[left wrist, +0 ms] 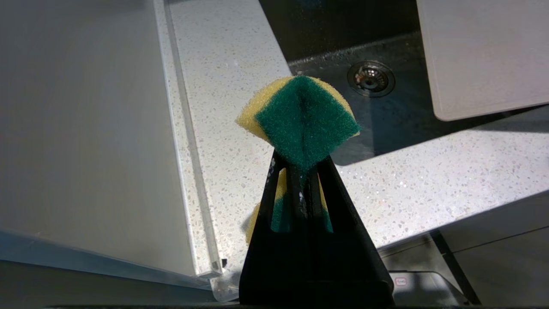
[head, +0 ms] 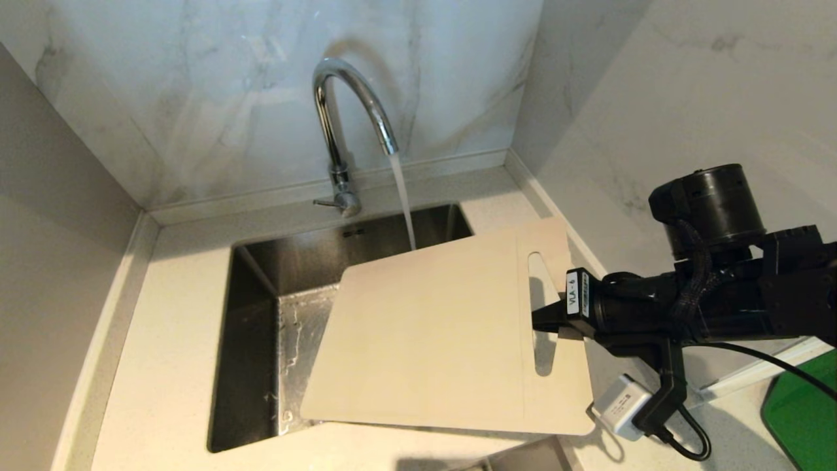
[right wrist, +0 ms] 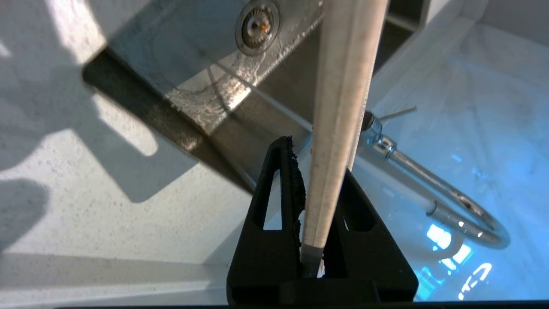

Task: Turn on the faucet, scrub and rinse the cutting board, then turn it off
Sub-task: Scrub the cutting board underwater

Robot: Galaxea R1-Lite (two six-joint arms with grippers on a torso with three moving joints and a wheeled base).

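Cutting board (head: 431, 333) held over sink (head: 261, 275), faucet (head: 340, 131) running.
Right pincer (head: 546, 320) clenched on board's slotted end; left pincer (left wrist: 300, 171) grasping green-yellow sponge (left wrist: 302, 120).

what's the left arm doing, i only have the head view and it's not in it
Observer: The left gripper is shut on a green and yellow sponge, off to the side over the countertop.
Operator: is the right grip on the board solid
Observer: The right gripper clamps the cutting board edge between both fingers.
Operator: sink drain blocked
Observer: No, the drain looks uncovered.
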